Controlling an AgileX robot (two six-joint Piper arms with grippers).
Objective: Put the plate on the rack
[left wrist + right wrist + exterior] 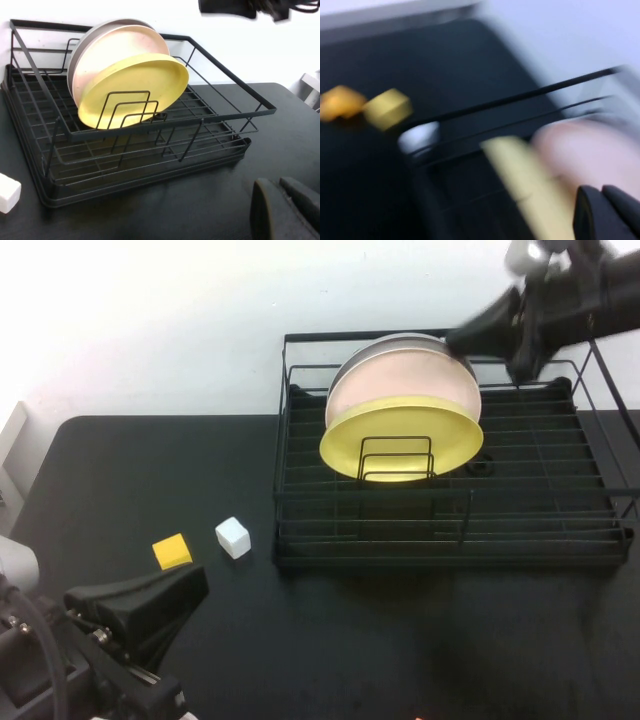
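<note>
The pale-yellow plate point(400, 435) stands on edge in the black wire rack point(540, 490), leaning back on a pale pink plate point(400, 375), held by upright wire loops. It also shows in the left wrist view point(135, 82) and, blurred, in the right wrist view point(520, 175). My right gripper point(465, 338) is shut and empty, raised above the rack's far right part, just beyond the plates' top edges. My left gripper point(150, 605) is shut and empty, raised above the table's front left, far from the rack point(150, 150).
A grey plate point(400, 339) stands behind the pink one. A yellow cube point(172, 551) and a white cube point(232, 537) lie on the black table left of the rack. The rack's tall frame rails rise around the plates.
</note>
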